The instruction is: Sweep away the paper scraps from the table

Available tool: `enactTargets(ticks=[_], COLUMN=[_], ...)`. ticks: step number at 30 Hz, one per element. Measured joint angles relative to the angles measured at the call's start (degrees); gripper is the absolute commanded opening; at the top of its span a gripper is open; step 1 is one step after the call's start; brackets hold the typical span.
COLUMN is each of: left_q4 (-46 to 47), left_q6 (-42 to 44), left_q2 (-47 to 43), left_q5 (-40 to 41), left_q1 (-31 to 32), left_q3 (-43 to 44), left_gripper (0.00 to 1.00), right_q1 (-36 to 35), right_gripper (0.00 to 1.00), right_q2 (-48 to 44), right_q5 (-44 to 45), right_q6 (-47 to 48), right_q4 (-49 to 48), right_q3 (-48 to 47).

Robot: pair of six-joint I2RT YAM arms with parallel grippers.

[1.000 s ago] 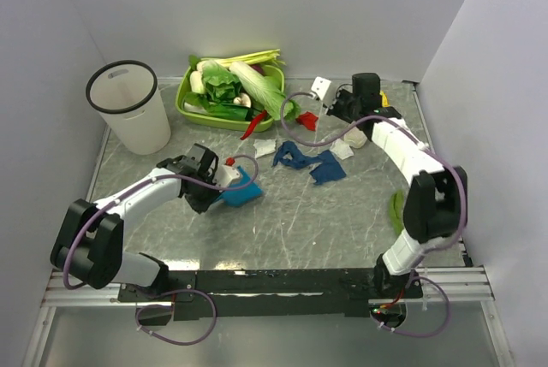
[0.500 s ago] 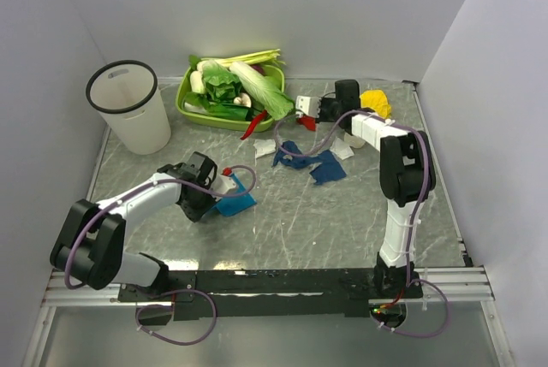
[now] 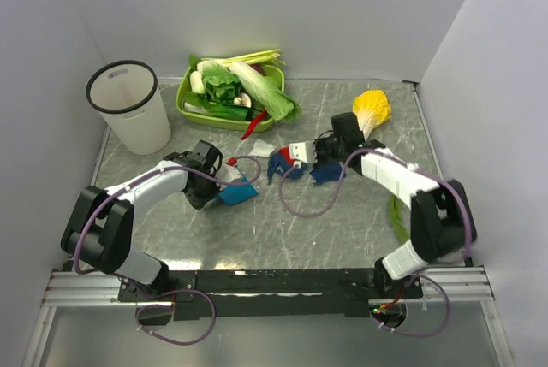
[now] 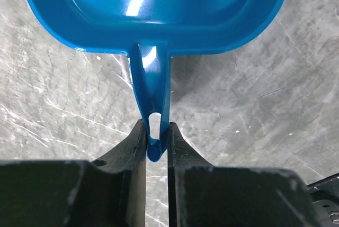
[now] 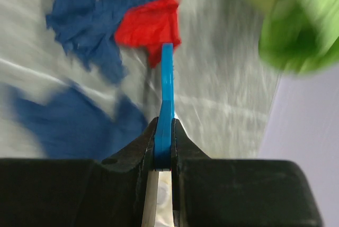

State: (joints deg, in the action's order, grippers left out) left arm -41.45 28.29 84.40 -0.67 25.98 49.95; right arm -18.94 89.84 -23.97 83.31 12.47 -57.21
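My left gripper (image 3: 217,180) is shut on the handle (image 4: 153,94) of a light-blue dustpan (image 3: 239,193), which rests on the table (image 3: 291,230); the pan fills the top of the left wrist view (image 4: 153,5). My right gripper (image 3: 315,151) is shut on the blue handle (image 5: 167,105) of a small white-headed brush (image 3: 300,151). The brush is among the paper scraps: dark blue (image 3: 327,171) and red (image 3: 287,164) ones, a white one (image 3: 261,149) and a small red one (image 3: 231,162). The right wrist view shows a red scrap (image 5: 151,26) and dark blue scraps (image 5: 90,42) ahead of the brush.
A white bin (image 3: 130,106) stands at the back left. A lime-green tray (image 3: 190,103) of leafy vegetables is at the back, with a red chilli (image 3: 252,127) in front of it. A yellow leafy piece (image 3: 370,107) lies back right. A green piece (image 3: 396,213) lies at the right.
My right arm swung from the back of the table forward and left into the scraps, pushing them towards the dustpan. The yellow piece is now uncovered. My left gripper shifted slightly with the dustpan.
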Motion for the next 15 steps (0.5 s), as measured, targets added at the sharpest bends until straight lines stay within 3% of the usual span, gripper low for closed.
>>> enactTargets(ticks=[6,15], left_q4=[-0.9,-3.5], left_q6=[1.1,4.5], left_q2=[0.2,-0.1], left_q5=[0.5,3.0], left_q1=[0.0,0.0], left_q3=[1.0,0.9], left_gripper=[0.01,0.01], right_q1=[-5.1,-6.6], right_gripper=[0.0,0.0], right_q2=[-10.5,-2.9], right_q5=[-4.3,-3.7], right_q6=[-12.3,-16.6], right_q4=[4.5,3.0], right_q3=[0.0,-6.7])
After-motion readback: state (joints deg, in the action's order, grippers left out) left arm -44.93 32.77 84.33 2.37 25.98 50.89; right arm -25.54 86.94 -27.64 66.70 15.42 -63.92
